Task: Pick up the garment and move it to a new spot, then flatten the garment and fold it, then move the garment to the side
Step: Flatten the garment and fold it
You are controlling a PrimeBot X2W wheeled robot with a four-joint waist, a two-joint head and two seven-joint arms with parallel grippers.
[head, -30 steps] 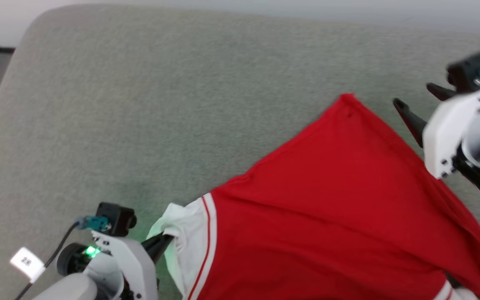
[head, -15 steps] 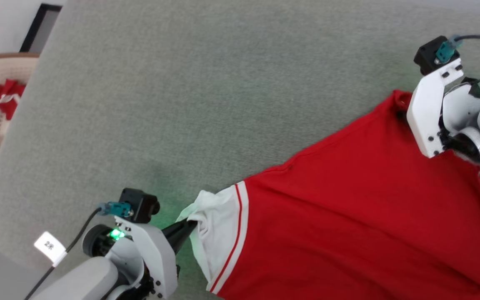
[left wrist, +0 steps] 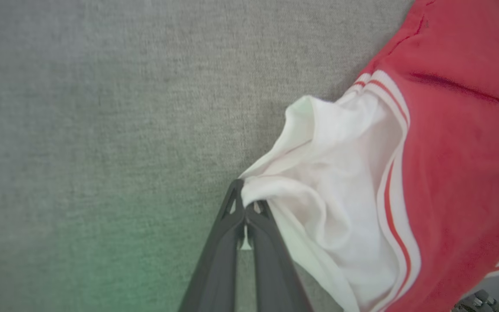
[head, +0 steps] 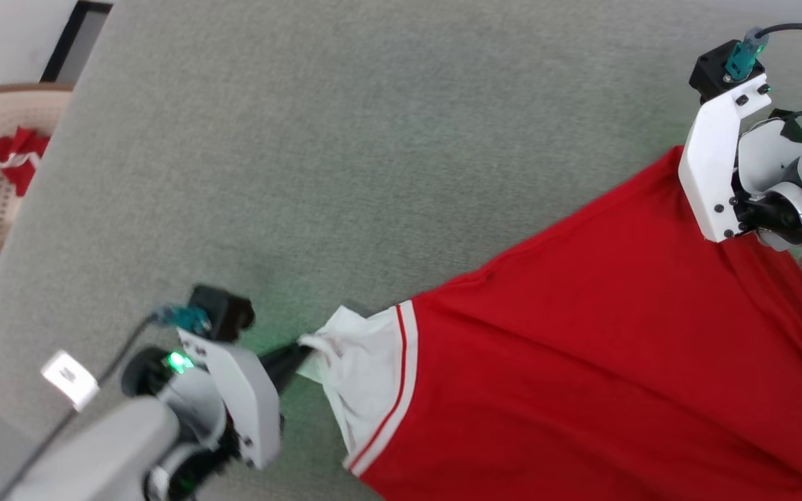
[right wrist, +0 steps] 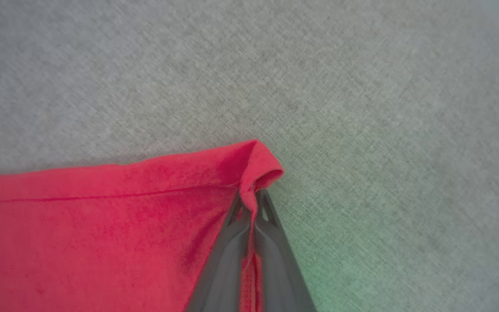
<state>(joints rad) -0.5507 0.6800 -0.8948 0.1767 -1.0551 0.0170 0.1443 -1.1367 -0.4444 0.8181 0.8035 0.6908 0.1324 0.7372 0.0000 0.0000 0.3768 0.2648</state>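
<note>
Head view: the garment lies on the grey table, spread from 3 o'clock down to 6 o'clock. My left gripper, at 7 o'clock, is pinched tight on the white sleeve.

Left wrist view: my two fingers are clamped on a fold of the sleeve at 6 o'clock. The red part goes off to 3 o'clock.

Right wrist view: my right gripper is squeezed shut on the red corner, at 6 o'clock.

I think the garment is light, soft and floppy. It will sag and stretch. Corners and hems are good places to hold. I should pull gently.
</note>
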